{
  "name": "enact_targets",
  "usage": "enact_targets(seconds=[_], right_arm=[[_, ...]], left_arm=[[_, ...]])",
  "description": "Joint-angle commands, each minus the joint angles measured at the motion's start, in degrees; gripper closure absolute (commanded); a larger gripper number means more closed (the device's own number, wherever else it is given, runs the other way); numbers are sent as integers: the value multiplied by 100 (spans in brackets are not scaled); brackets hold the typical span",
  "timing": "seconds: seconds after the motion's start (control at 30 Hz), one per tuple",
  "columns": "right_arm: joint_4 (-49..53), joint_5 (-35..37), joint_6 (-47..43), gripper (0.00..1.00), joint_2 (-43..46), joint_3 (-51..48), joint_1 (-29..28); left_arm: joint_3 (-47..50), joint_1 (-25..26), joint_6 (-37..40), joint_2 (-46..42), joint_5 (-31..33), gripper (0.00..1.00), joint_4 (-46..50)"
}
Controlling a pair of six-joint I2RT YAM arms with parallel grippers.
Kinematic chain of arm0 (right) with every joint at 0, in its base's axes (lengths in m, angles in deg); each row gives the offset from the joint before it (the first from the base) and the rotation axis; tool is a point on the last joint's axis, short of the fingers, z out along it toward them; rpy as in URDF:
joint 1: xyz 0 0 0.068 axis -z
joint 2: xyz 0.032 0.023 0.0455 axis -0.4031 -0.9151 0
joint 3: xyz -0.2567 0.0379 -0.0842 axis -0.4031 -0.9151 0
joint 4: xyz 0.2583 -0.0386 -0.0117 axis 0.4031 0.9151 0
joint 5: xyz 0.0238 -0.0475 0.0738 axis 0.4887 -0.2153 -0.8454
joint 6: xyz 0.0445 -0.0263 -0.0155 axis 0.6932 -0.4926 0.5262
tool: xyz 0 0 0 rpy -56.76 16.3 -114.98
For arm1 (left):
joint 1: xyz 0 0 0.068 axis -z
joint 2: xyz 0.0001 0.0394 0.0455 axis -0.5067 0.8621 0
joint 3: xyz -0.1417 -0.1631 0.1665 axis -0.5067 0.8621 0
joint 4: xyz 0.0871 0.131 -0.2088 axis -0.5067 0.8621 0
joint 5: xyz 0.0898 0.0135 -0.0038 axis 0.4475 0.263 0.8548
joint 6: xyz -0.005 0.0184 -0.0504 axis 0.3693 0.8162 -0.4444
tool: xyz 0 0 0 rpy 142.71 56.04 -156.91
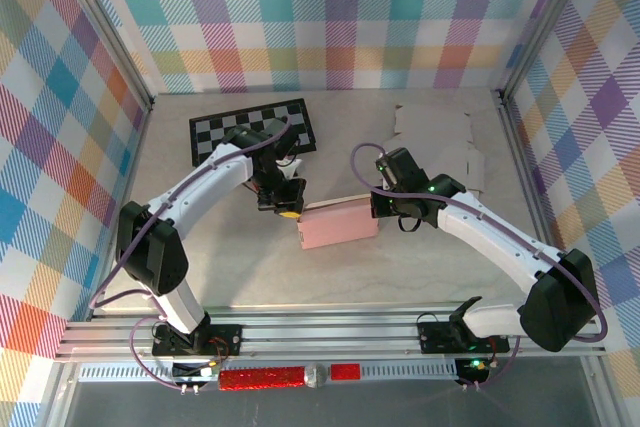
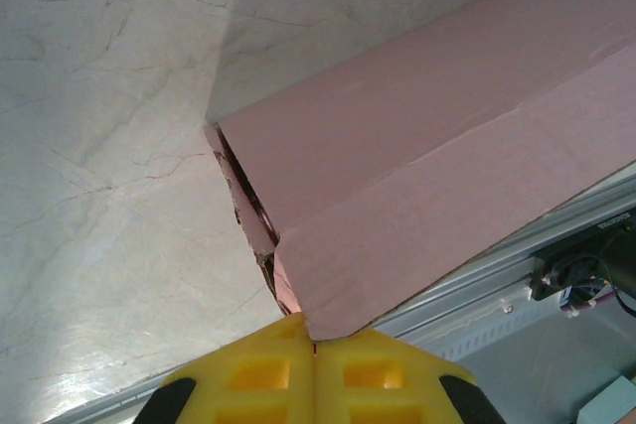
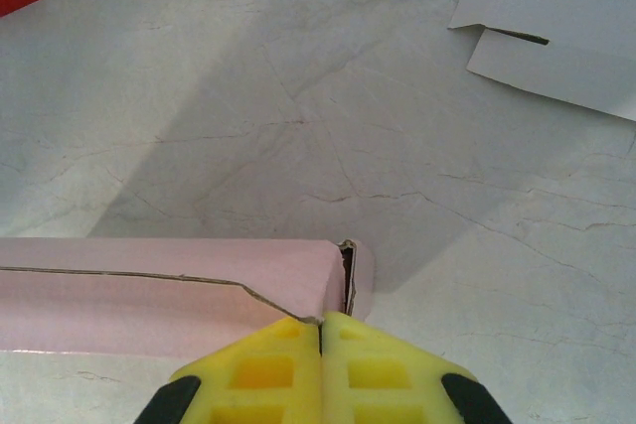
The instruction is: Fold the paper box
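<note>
Since both sets of jaws were fully closed, with the yellow pads pressed flat against each other and no gap between them, each arm could hold no more than a thin edge of the box. The left gripper (image 2: 315,337) stood with its tips at the lower corner of a loose flap on the pink rectangular paper box (image 2: 427,176). The flap's point met the seam between the pads. Whether a sliver of paper was caught there could not be told.

The right gripper (image 3: 321,325) stood with its tips against the opposite end of the box, just beside a short end flap standing slightly ajar.

In the overhead view the box was held up above the middle of the pale marbled table (image 1: 230,267). Its long axis ran left to right, the right end a little farther from the bases. The left gripper touched the left end and the right gripper the right end, so the box was directly between them and neither arm was nearer.

The coming move probably depended on this end-to-end alignment: with a grip at each end, the arms could keep the box up between them.

A black-and-white checkered mat (image 1: 250,127) and flat white cardboard blanks (image 1: 440,132) lay well apart, towards the back wall.
</note>
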Motion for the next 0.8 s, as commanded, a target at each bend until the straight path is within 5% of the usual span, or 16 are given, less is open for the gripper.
enact_targets(seconds=[0.0,0.43,0.77], right_arm=[[92,-309,57,100,-67,83,-21],[92,-306,31,100,-14,3,-21],[113,-389,3,100,-41,50,-21]], left_arm=[[254,-36,194,-230,-214,100,-149],[414,-44,315,-319,-80,100,-153],[75,-211,-356,-213,-618,100,-312]])
